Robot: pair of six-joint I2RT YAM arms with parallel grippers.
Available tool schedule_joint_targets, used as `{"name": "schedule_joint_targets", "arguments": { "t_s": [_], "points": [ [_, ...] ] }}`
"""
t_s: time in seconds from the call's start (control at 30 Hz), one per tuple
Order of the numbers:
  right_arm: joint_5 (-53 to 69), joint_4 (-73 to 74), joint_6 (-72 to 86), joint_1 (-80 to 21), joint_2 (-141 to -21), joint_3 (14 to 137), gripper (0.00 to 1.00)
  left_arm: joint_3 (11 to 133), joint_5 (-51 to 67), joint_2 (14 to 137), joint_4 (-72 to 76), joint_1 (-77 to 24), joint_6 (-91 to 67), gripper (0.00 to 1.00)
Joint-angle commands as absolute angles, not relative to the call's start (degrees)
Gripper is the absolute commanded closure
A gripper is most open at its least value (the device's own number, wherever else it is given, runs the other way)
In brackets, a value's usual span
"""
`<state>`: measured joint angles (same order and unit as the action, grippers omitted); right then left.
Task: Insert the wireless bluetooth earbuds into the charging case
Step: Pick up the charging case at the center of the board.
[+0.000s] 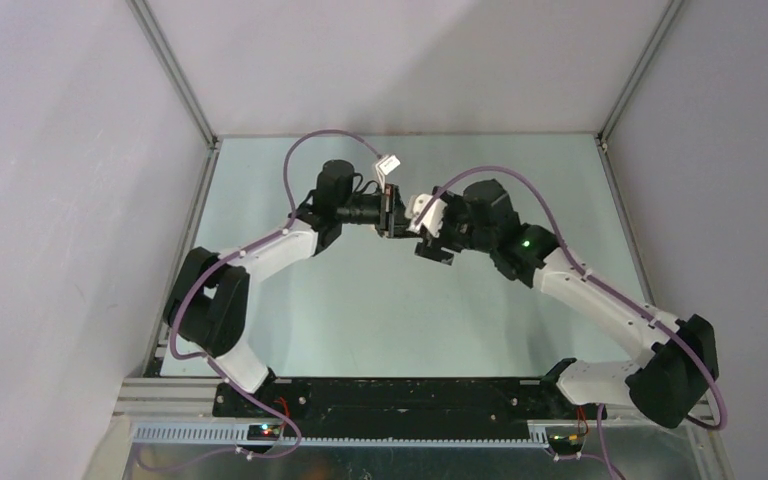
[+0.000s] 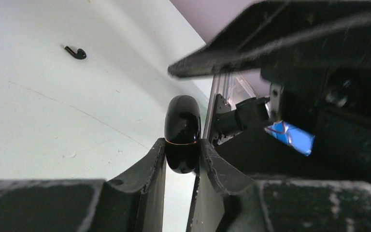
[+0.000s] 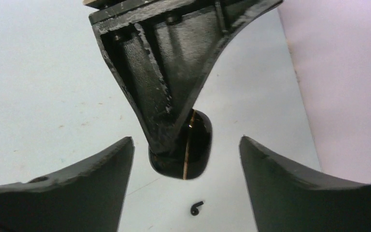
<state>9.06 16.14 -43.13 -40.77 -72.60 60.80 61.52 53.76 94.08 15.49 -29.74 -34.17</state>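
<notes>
Overhead, pale lilac walls (image 1: 50, 200) shut in the scene on three sides, with slanted aluminium posts (image 1: 175, 70) at the two back corners. Between them lies the desk (image 1: 360, 310), a pale mint-white sheet with a dull sheen. The wrist views show faint scratches and a few small specks on it around the case. A black plate (image 1: 400, 395) runs along its near edge and carries both bases.

The left arm (image 1: 260, 255) and right arm (image 1: 600, 290) bend inward and meet above the middle of the desk, at the case. Both are white with black joints. Purple cables (image 1: 305, 150) loop over them, and a green light (image 1: 525, 242) glows on the right arm, just behind its wrist.

From above, the case is hidden where the two wrists meet. The left wrist camera shows the left fingers (image 2: 157, 164) pinching the case (image 2: 182, 125) from both sides and holding it clear of the desk. It is a glossy black rounded shell with a thin gold seam, and it appears closed. The right fingers (image 3: 101, 169) are spread wide. In their own view they stand either side of the case (image 3: 200, 140) and apart from it.

One black bud (image 2: 76, 52) lies on the bare desk, well apart from the case. In the right wrist view it (image 3: 197, 208) shows just below the case. No other bud can be made out in any view.
</notes>
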Motion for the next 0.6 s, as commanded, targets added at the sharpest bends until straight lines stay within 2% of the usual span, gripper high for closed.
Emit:
{"name": "schedule_joint_targets", "arguments": {
  "t_s": [0.0,0.1,0.27,0.43,0.57],
  "points": [
    [26.00,24.62,-39.06,-34.10,-68.21,68.35,0.09,65.13,58.18,90.41,11.57,-30.50,-27.17,0.82],
    [39.56,27.31,-35.93,-28.77,-66.02,69.90,0.06,66.26,60.06,88.93,8.74,-30.46,-23.90,0.82],
    [51.55,29.69,-33.31,-21.16,-64.68,69.96,0.01,66.78,62.94,86.72,6.16,-30.50,-19.40,0.82],
    [60.93,33.15,-33.48,-18.13,-67.86,69.96,0.05,69.58,66.47,86.15,-1.39,-30.89,-12.72,0.81],
    [65.66,34.54,-33.52,-18.01,-70.85,69.96,0.11,73.02,64.25,86.08,-18.76,-33.02,4.15,0.80]
  ]
}}
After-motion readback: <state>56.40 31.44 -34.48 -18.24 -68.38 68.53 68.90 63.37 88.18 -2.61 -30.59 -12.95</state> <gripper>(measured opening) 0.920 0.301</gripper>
